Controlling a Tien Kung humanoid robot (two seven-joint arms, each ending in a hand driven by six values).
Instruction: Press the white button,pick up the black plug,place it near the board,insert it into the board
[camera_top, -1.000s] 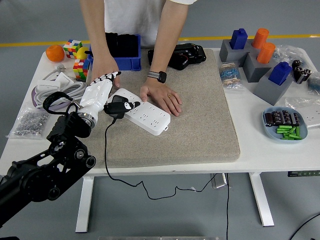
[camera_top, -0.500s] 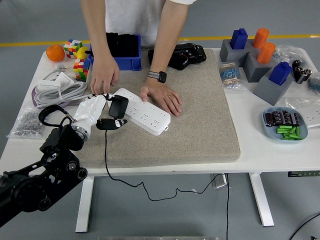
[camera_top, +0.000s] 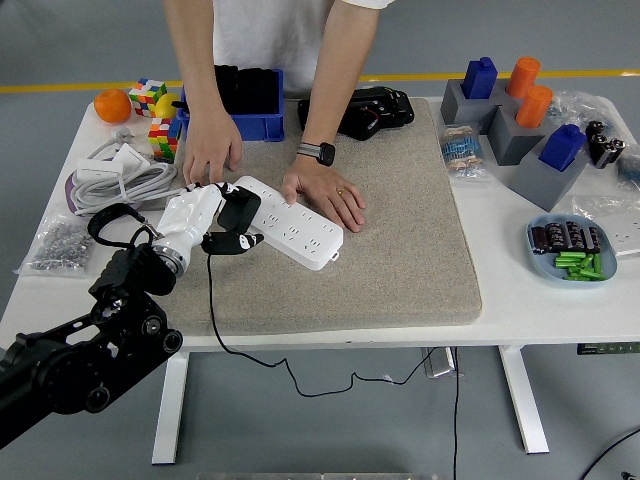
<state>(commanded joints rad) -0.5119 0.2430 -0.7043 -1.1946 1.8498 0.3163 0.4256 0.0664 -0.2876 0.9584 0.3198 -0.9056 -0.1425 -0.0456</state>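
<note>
The white power strip lies aslant on the grey mat. The black plug sits on the strip's left end, its black cable running down over the table's near edge. My left hand, white with black fingertips, is right beside the plug on its left, fingers spread above it and thumb below it, not closed on it. A person's hand with a watch rests on the strip's far side; the other hand rests on the mat behind my hand.
A blue bin and a black device stand at the back. Cubes and an orange sit at the back left, white cables and a bag of screws at the left. Grey blocks and a blue dish are at the right.
My left hand drew back down-left off the plug, leaving it on the strip, then shifted slightly back up toward it. The person's hands stayed put.
</note>
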